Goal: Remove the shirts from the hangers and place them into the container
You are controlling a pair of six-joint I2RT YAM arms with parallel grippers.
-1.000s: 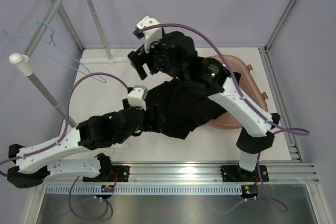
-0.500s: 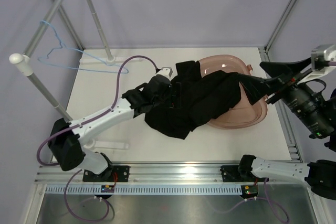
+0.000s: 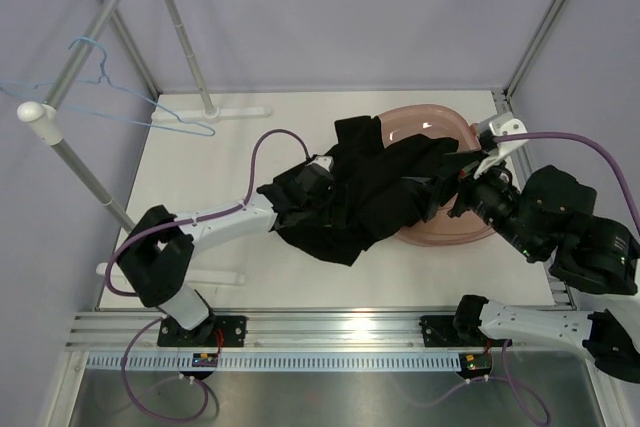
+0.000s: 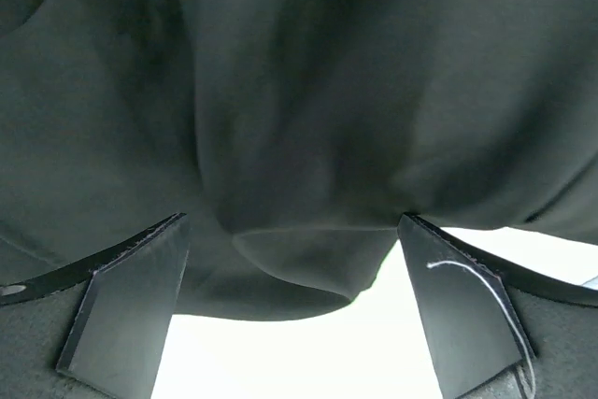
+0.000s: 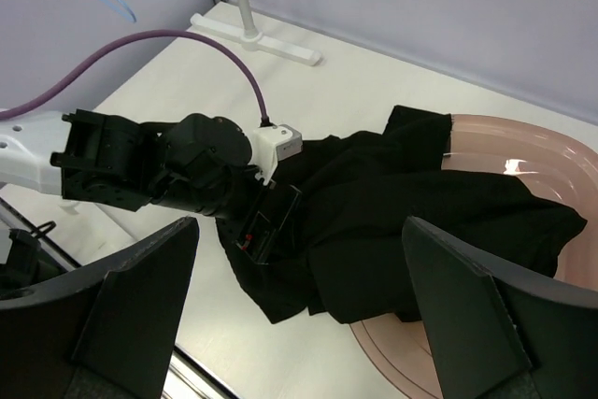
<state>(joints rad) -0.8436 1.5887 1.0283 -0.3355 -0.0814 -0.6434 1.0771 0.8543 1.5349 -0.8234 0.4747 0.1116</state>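
Top external view is showing me the black shirt (image 3: 370, 197) lying in the middle of the frame. Its right part is sitting in the pink tub (image 3: 415, 119). Its left part is spilling over the tub's rim onto the white counter (image 3: 200, 167).

My left arm is reaching in from the lower left, and its tip is touching the left side of the shirt. Looking through the left wrist view, I am seeing the left claw (image 4: 291, 221) standing wide open. Black cloth is filling the frame just in front of it, and a fold is drooping down between the two fingers (image 4: 131, 306). The claw is not pinching it.

My right claw (image 5: 299, 226) is also gaping wide and is holding nothing. It is hovering over the tub and pointing at the shirt.

The blue wire hanger (image 3: 120, 97) is hanging on the grey rack pole (image 3: 110, 7) in the upper left, well apart from the shirt.
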